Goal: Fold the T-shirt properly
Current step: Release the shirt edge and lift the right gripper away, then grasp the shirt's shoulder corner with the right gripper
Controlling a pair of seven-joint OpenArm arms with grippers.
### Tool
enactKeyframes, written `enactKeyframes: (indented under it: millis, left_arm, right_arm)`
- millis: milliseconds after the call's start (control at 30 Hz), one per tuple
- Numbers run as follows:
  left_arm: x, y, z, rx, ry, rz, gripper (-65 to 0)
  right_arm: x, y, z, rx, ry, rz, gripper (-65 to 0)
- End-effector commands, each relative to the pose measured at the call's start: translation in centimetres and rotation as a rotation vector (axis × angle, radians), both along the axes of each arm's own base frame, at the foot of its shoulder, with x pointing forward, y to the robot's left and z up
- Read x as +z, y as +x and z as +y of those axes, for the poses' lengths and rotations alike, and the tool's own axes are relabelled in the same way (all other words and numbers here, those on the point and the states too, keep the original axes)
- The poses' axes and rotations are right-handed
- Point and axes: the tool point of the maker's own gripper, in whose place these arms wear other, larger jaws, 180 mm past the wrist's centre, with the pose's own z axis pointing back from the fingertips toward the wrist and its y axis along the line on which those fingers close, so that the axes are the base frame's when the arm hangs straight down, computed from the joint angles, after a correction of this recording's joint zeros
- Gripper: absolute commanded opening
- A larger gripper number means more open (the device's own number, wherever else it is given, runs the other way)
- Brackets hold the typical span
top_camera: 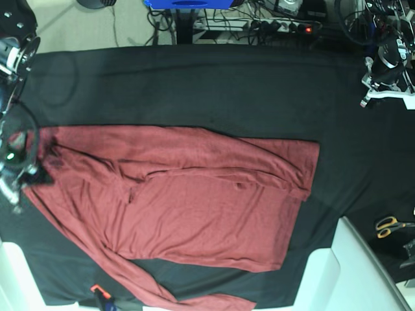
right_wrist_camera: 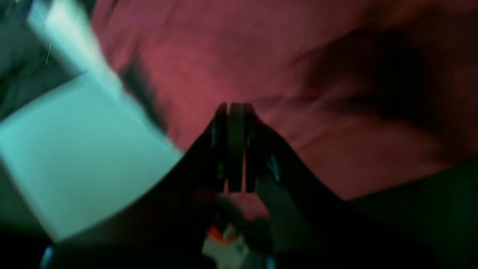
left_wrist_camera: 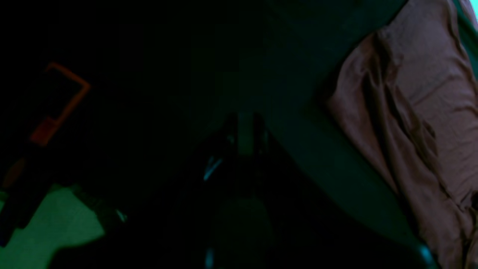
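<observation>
The T-shirt (top_camera: 188,214) lies spread on the black table (top_camera: 194,91), long way side to side. The right gripper (right_wrist_camera: 235,112) is over its edge with jaws shut on the cloth. The left gripper (left_wrist_camera: 246,123), also shut but empty, is far off.

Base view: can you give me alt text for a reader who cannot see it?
A maroon long-sleeved T-shirt lies spread and wrinkled across a black table cloth, one sleeve trailing toward the near edge. Yellow-handled scissors lie at the right edge, and cables and a power strip run behind the table.
</observation>
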Motion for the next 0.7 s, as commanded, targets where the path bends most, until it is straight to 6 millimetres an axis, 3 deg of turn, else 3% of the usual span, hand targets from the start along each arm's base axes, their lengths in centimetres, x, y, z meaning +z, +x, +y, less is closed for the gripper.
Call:
enactKeyframes:
  millis: [0, 67, 167, 367, 467, 567, 667]
  left_arm:
    - [1.2, 0.7, 0.6, -0.006, 0.027, -0.037, -65.0]
    - [1.2, 0.8, 0.6, -0.008, 0.026, -0.039, -63.4]
    - [1.3, 0.9, 0.6, -0.008, 0.026, -0.041, -56.1]
    - [1.3, 0.9, 0.8, -0.011, 0.031, -0.039, -40.2]
    - [1.4, 1.0, 0.8, -0.011, 0.031, -0.043, -31.4]
    - [1.5, 1.1, 0.5, -0.013, 0.029, -0.048, -26.5]
    - [1.3, 1.0, 0.6, -0.011, 0.027, -0.044, -26.7]
  right_arm:
    - [2.9, 1.0, -1.3, -0.022, 0.015, -0.098, -64.7]
    - [3.7, -0.2, -0.9, -0.111, 0.156, -0.174, -64.4]
    - [3.3, -3.6, -3.0, -0.299, 0.285, -0.248, -64.4]
    - [2.7, -8.0, -6.6, -0.338, 0.156, -0.2, -64.1]
    - [2.8, -8.7, -5.8, -0.282, 0.183, -0.19, -64.1]
    - [3.6, -8.6, -3.5, -0.191, 0.307, -0.206, -64.8]
    - [1.1, -10.2, -3.8, -0.255, 0.353, -0.144, -64.4]
